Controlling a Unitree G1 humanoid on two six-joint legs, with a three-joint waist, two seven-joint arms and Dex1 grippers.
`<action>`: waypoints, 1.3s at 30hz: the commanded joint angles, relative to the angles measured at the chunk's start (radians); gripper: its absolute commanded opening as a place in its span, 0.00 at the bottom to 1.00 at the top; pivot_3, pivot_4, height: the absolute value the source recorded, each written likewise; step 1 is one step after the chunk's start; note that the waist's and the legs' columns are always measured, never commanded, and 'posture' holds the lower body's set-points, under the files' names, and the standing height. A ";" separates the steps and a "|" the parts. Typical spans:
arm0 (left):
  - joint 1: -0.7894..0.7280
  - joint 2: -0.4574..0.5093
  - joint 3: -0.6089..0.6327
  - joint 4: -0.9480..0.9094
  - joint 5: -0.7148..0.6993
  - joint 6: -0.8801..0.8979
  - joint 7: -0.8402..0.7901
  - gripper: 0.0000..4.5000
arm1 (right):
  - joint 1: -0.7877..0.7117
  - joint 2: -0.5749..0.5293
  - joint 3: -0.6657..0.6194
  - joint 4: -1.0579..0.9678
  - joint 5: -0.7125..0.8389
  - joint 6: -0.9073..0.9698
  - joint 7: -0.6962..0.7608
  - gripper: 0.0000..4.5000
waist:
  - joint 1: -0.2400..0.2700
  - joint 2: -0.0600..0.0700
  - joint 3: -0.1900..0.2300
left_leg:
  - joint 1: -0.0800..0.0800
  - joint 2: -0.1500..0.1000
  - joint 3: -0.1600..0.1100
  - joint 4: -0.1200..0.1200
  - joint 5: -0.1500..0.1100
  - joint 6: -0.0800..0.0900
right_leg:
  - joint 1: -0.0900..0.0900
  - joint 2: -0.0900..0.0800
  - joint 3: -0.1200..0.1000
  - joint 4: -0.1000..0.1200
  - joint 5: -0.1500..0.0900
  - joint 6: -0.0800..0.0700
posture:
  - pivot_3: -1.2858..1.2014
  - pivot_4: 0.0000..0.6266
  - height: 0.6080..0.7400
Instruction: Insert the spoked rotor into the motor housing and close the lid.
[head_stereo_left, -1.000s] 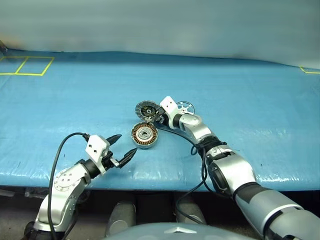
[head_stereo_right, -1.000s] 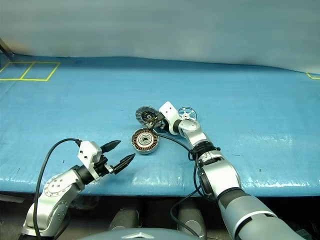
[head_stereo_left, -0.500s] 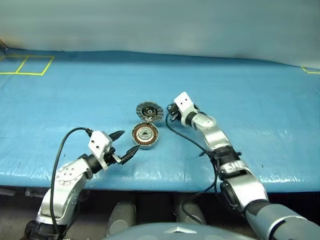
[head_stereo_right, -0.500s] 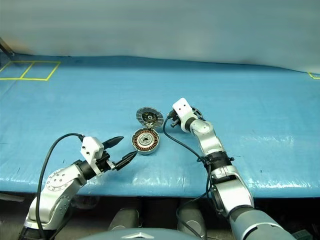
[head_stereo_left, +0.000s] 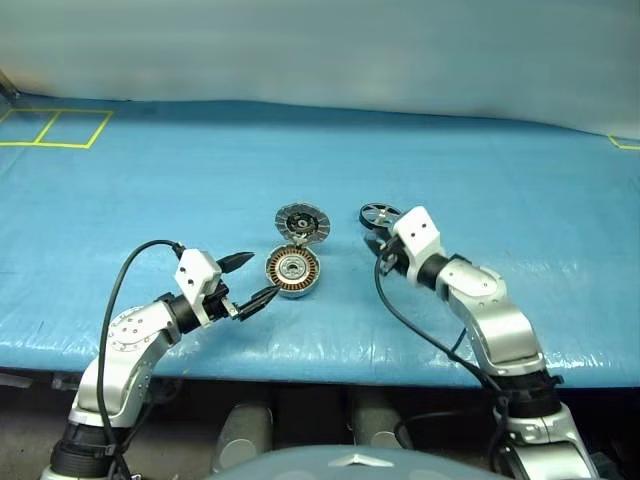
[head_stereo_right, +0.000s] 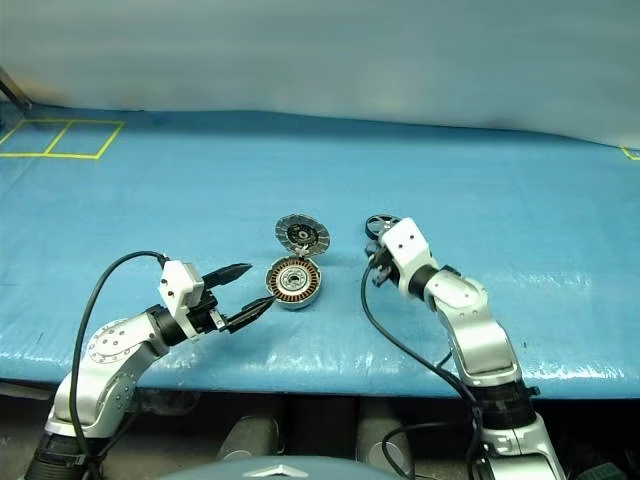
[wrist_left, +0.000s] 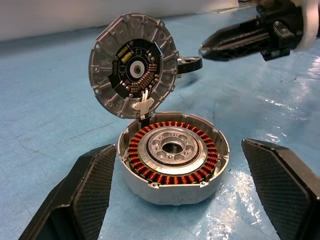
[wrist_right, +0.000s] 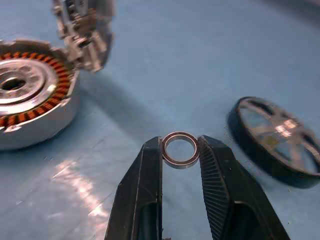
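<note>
In the left eye view the right gripper (head_stereo_left: 382, 262) has pulled back toward lower right, leaving the spoked rotor (head_stereo_left: 379, 214) uninserted mid-frame right of the lid (head_stereo_left: 300, 221); the left wrist view shows the left gripper (wrist_left: 180, 195) wide around the motor housing (wrist_left: 173, 156); the right wrist view shows a small ring (wrist_right: 180, 149) pinched.

no readable text, labels or numbers

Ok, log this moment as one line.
left pincer: open, flanking motor housing | right pincer: shut on small ring | lid: open | spoked rotor: on table
</note>
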 joint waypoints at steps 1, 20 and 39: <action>0.012 -0.006 0.041 -0.011 -0.012 -0.093 -0.022 0.97 | -0.006 0.056 0.001 -0.099 0.127 0.041 0.037 0.19 | -0.001 0.000 0.000 | 0.000 0.000 0.000 0.000 0.000 0.000 | 0.000 0.000 0.000 0.000 0.000 0.000 | 0.52 0.24 1.00; 0.112 -0.019 0.047 -0.021 -0.001 -0.191 -0.013 0.97 | -0.201 0.189 0.189 0.209 0.101 -0.039 0.026 0.19 | 0.015 -0.001 -0.001 | -0.008 0.000 0.000 0.001 0.000 0.000 | -0.008 0.000 0.000 0.000 0.000 0.000 | 0.52 0.24 1.00; 0.134 -0.018 0.031 -0.047 0.008 -0.175 0.015 0.97 | -0.206 0.207 0.198 0.264 0.090 -0.064 0.021 0.19 | 0.014 -0.001 -0.001 | -0.008 0.000 0.000 0.001 0.000 0.000 | -0.007 0.000 0.000 0.001 0.000 0.000 | 0.52 0.24 1.00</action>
